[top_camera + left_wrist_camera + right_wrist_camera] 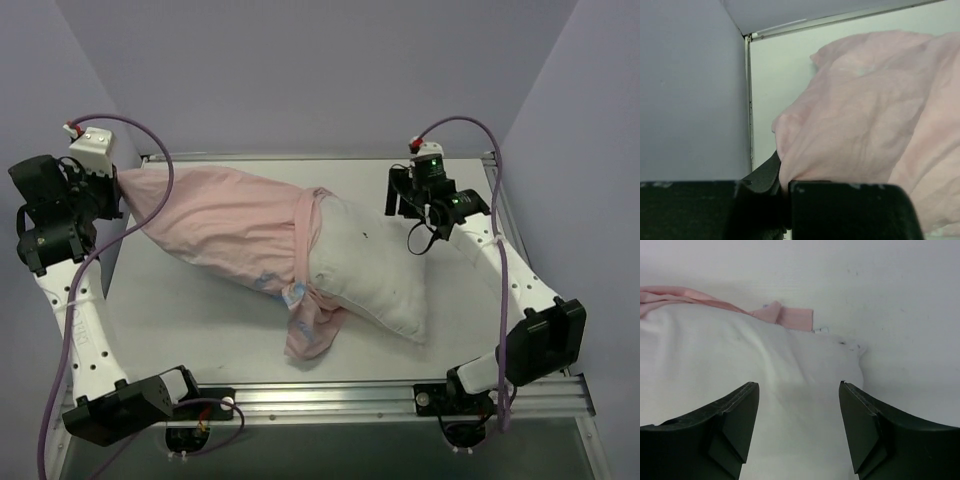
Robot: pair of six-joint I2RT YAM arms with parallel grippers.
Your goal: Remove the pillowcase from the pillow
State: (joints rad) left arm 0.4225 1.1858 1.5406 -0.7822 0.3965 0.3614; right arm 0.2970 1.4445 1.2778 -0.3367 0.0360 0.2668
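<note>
Left jaws clamp pillowcase (865,125) corner | right jaws open above bare pillow (740,355) end | long axis runs arm to arm

A pale grey table (200,330) with a metal rail (330,398) along its near edge carries one long bundle, lying slantwise from the far left toward the near right. The white pillow (375,265) rests on the surface with its right half bare. The pink pillowcase (220,225) covers the left half. It is bunched round the middle, and a blue-printed fold trails onto the table on the near side.
</note>
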